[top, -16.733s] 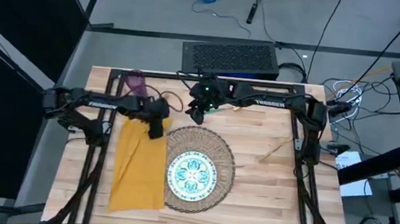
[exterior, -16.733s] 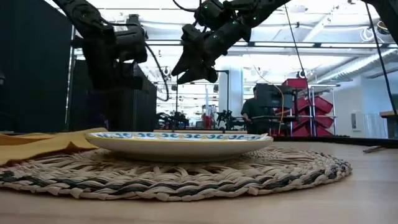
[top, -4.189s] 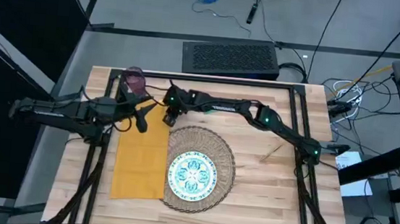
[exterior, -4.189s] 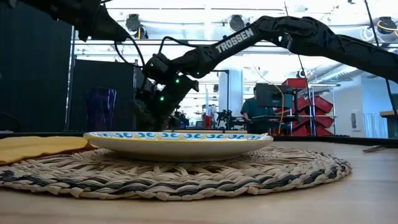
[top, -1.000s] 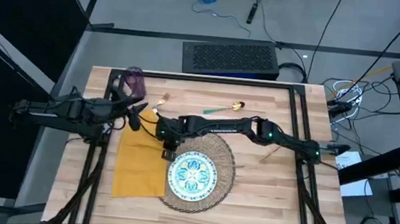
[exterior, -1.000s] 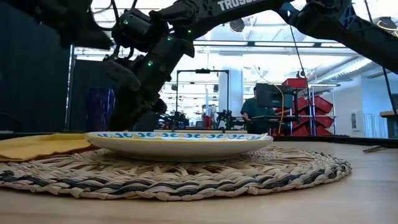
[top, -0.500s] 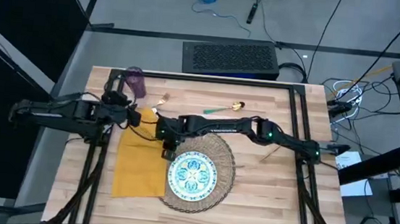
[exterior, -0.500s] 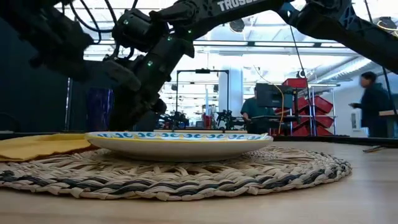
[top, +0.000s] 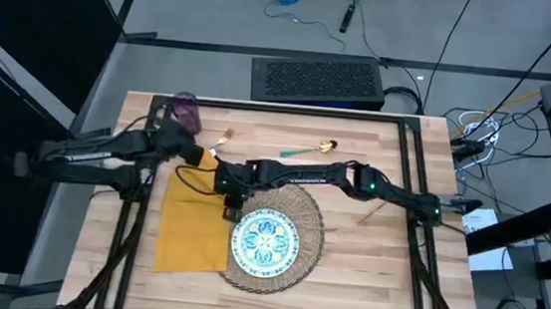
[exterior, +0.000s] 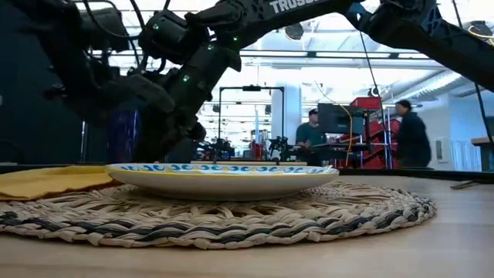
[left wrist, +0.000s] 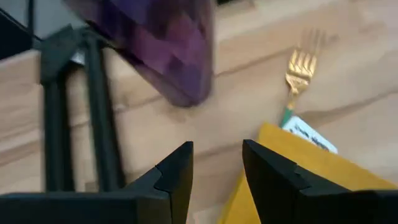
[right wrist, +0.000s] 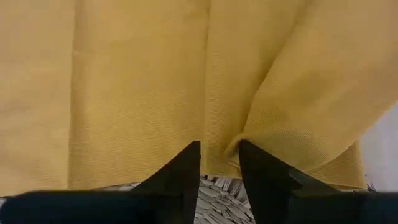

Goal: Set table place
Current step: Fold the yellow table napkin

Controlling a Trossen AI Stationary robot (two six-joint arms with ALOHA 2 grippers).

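Fingers of the left gripper [left wrist: 216,177] stand a little apart with nothing between them. Since half a second ago this arm has swung up toward the far left corner of the desk [top: 365,272], so the purple cup [left wrist: 158,46] now stands just ahead of its fingers, with the fork [left wrist: 300,68] lying ahead and to one side and a corner of the napkin [left wrist: 311,180] right beside the fingertips. I judge the cup to be its next target, since it is not yet at the place setting.

Moving right, the right gripper [right wrist: 219,163] has held its place over the same interval: its fingers, a narrow gap between them, point down where the napkin [top: 193,222] edge meets the straw placemat [top: 305,217], with a raised fold of cloth just ahead of them; whether they pinch it I cannot tell. The plate [top: 265,240] sits centred on the placemat. A spoon [top: 306,149] lies on the far desk, well apart from both grippers.

Beyond the desk, two people [exterior: 411,139] stand among shelves in the bright room.
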